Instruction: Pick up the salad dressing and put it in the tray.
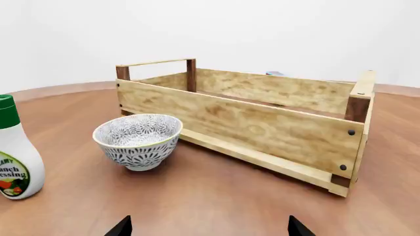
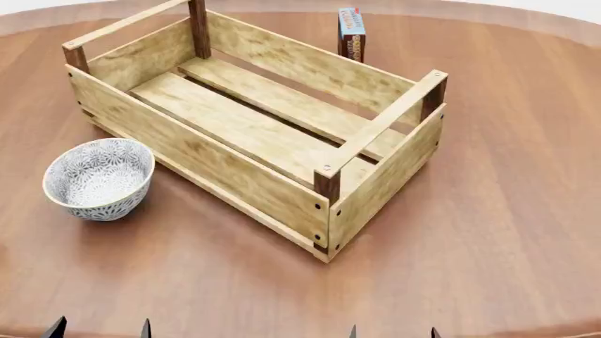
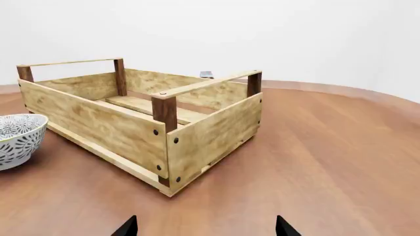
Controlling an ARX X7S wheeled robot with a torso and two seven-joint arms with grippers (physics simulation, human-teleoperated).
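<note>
The salad dressing (image 1: 15,152) is a small white bottle with a green cap, standing upright on the table at the edge of the left wrist view, beside the bowl. It is out of the head view. The tray (image 2: 253,127) is a large wooden slat crate with dark corner posts, lying slantwise mid-table with nothing in it; it also shows as the tray (image 1: 262,123) and the tray (image 3: 131,123). My left gripper (image 2: 100,329) and right gripper (image 2: 392,332) hover at the near edge, both open with nothing between the fingers, well short of tray and bottle.
A small grey-and-white patterned bowl (image 2: 98,177) stands left of the tray, also seen as the bowl (image 1: 137,140). An upright blue-and-red box (image 2: 351,34) stands behind the tray's far wall. The round wooden table (image 2: 507,211) stretches bare to the right.
</note>
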